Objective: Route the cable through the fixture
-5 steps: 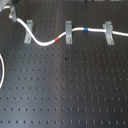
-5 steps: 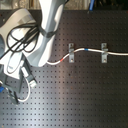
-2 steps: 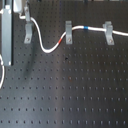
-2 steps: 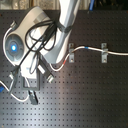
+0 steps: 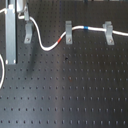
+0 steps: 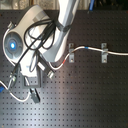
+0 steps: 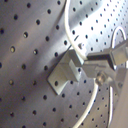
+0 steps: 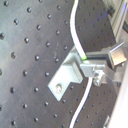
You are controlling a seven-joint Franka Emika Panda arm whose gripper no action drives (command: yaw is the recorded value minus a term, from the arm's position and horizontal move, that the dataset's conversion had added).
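Three clips stand in a row on the tabletop (image 5: 70, 95) in the first exterior view; the cable (image 5: 50, 47) (red band beside the middle clip (image 5: 68, 31)) runs to the fixture (image 5: 28, 33). In the second wrist view, the gripper (image 8: 95, 67) pinches the cable at the fixture (image 8: 67, 77).

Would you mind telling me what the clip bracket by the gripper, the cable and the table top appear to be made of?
The fixture looks like bent sheet metal, matte grey, with sharp folds and a screw hole in its foot. The cable appears to be flexible white plastic-sheathed cord; it curves smoothly and carries red and blue bands. The table seems to be black-finished metal breadboard, with a regular hole grid.
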